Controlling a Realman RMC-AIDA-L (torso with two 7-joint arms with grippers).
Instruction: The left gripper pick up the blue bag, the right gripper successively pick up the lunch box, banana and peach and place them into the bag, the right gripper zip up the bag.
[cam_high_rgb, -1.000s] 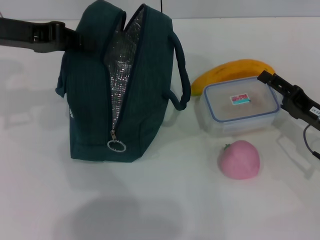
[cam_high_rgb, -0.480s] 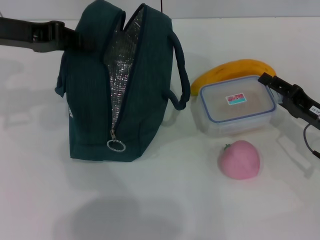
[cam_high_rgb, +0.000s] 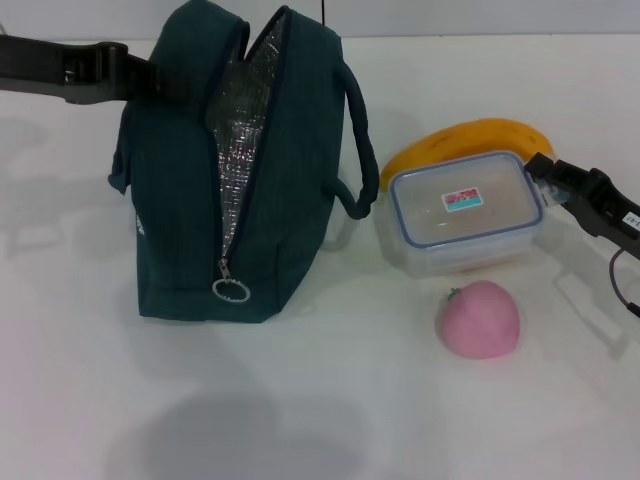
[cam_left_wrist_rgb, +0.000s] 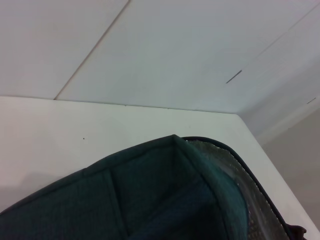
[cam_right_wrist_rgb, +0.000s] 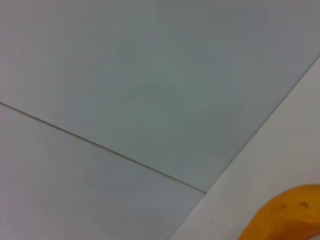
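The blue bag (cam_high_rgb: 290, 180) stands upright at centre left, its zip open and foil lining showing. My left gripper (cam_high_rgb: 160, 80) is at the bag's upper left edge, shut on the fabric; the left wrist view looks over the bag (cam_left_wrist_rgb: 150, 200) top. The lunch box (cam_high_rgb: 465, 210) rests on the table just right of the bag, and my right gripper (cam_high_rgb: 540, 170) is closing on its right end. Behind the box lies the banana (cam_high_rgb: 470, 138), whose end also shows as the banana (cam_right_wrist_rgb: 287, 215) in the right wrist view. The peach (cam_high_rgb: 479, 318) sits on the table in front of the box.
The zip's metal ring pull (cam_high_rgb: 231, 291) hangs low on the bag's front. One loop handle (cam_high_rgb: 360, 140) sticks out toward the lunch box. The white table (cam_high_rgb: 320, 420) runs on in front of the bag and peach.
The lunch box has moved left toward the bag, nudged by my right gripper. The bag and left arm have stayed put.
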